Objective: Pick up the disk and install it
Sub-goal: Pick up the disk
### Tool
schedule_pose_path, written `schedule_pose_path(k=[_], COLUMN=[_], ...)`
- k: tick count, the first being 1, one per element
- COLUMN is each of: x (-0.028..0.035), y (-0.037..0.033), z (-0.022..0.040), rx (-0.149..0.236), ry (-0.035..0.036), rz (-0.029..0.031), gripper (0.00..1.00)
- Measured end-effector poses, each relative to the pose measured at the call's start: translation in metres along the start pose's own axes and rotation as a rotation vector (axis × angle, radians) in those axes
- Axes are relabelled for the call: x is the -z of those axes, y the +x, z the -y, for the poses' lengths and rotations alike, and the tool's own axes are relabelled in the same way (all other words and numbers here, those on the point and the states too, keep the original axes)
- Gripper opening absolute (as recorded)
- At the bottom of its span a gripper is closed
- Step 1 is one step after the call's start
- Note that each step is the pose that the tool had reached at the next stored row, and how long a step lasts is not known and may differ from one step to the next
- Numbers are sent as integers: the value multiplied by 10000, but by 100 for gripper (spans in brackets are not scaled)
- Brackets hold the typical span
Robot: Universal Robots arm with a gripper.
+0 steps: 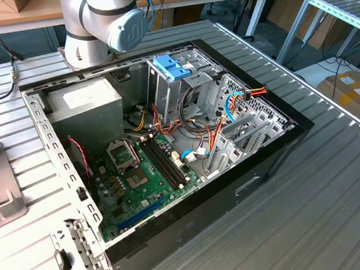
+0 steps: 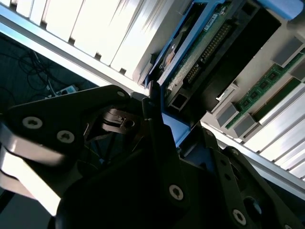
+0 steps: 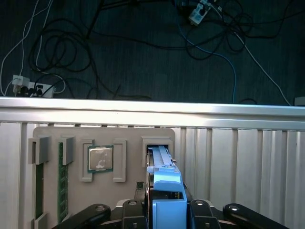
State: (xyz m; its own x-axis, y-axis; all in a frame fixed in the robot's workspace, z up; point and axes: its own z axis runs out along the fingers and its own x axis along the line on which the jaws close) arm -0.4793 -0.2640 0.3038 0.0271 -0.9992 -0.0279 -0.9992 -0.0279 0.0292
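**At the tray (image 3: 128,136): disk (image 3: 164,169) gripped on edge**

The disk is stood on edge in a tray slot on the tabletop (image 3: 238,157), clamped at its blue rail by the closed hand (image 3: 167,206). In the exterior view, a blue-handled cage (image 1: 173,68) is seen at 12 o'clock in the open case (image 1: 259,165).

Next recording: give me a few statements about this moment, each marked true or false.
1. The disk stands on edge in a slot of the grey tray. True.
2. A processor chip lies in the same tray. True.
3. The computer case is closed. False: it is open, with the motherboard exposed.
4. The gripper is inside the case. False: it is at the disk on the tray.
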Motion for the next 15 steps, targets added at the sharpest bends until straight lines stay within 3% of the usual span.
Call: schedule_pose_path(k=[5, 8, 15], x=[40, 193, 299], y=[-1, -5, -8], z=[-1, -6, -9], rx=[0, 0, 0], ry=[1, 1, 2], rz=[0, 4, 5], gripper=[37, 37, 37])
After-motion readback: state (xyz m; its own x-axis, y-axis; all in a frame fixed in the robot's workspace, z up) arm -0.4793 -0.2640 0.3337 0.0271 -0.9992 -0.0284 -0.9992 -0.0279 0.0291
